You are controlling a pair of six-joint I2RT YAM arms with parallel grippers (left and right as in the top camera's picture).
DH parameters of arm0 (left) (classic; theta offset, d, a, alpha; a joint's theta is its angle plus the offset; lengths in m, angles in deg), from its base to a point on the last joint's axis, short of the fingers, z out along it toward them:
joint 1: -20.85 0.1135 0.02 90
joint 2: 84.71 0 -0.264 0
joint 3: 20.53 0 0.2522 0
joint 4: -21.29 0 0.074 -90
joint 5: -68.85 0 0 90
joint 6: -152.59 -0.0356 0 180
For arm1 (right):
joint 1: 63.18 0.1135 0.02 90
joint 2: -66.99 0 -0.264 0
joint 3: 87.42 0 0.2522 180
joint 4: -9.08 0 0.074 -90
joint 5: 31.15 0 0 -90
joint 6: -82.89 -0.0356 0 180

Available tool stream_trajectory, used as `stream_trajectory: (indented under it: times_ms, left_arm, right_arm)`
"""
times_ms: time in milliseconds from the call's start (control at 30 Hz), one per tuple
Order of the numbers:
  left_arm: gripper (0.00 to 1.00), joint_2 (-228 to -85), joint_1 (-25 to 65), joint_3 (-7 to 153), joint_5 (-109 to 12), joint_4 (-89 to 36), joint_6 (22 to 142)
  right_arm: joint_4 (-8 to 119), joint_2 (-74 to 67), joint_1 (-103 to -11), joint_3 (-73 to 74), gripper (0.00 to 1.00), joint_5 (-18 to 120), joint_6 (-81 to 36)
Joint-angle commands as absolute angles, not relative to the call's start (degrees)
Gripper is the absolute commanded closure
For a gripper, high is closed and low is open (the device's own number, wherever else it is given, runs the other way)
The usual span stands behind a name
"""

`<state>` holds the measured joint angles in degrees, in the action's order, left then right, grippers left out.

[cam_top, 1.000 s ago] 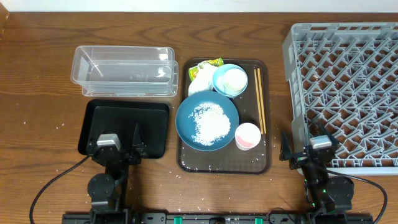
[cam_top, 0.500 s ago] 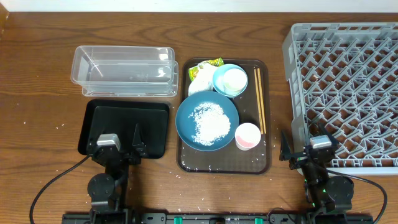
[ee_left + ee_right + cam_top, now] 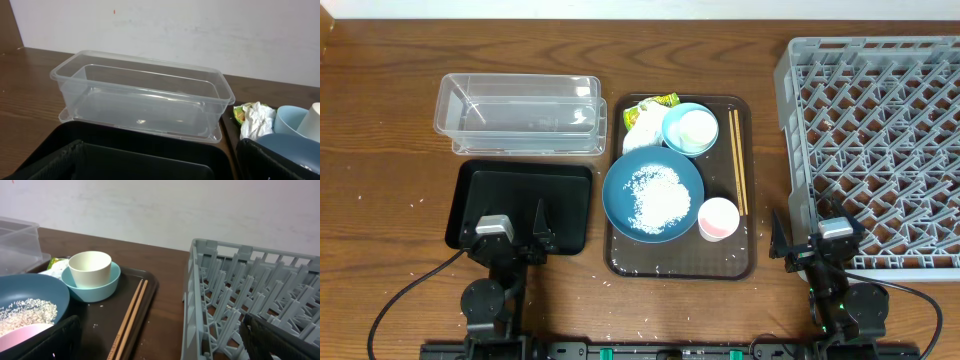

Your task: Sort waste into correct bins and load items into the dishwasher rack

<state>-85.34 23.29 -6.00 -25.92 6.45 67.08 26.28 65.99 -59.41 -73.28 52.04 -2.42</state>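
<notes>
Wooden table (image 3: pixel 380 150), left gripper (image 3: pixel 505 230) spread wide over the near end of the black tray (image 3: pixel 570 195), clear tub (image 3: pixel 515 112) just beyond it, right gripper (image 3: pixel 818 238) equally spread at the near left corner of the grey rack (image 3: pixel 880 140), rice (image 3: pixel 655 198) in dark-blue dish (image 3: pixel 619 190), pink cup (image 3: pixel 718 218), chopsticks (image 3: pixel 738 160) and wrapper (image 3: pixel 661 101) on brown tray (image 3: pixel 680 264) between them

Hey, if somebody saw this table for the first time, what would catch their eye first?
The dark-blue dish in the middle of the brown tray, heaped with loose white rice, draws the eye first. Next comes the big grey rack on the right side, with no dishes in it. At left, a clear tub sits just behind a black tray.
</notes>
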Motion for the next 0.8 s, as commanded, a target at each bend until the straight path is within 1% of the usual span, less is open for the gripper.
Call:
stream_trajectory:
  times_ms: [0, 500, 767]
  left_arm:
    - [0.02, -84.9, 23.0, -6.5, -27.8, 4.0, 67.3]
    - [0.02, -84.9, 23.0, -6.5, -27.8, 4.1, 67.4]
    - [0.02, -84.9, 23.0, -6.5, -29.8, 4.6, 67.6]
  right_arm:
    - [26.5, 65.9, -59.0, -73.3, 0.01, 52.2, -1.9]
    - [26.5, 65.9, -59.0, -73.3, 0.01, 52.2, -1.9]
    - [26.5, 65.9, -59.0, -73.3, 0.01, 52.2, -1.9]
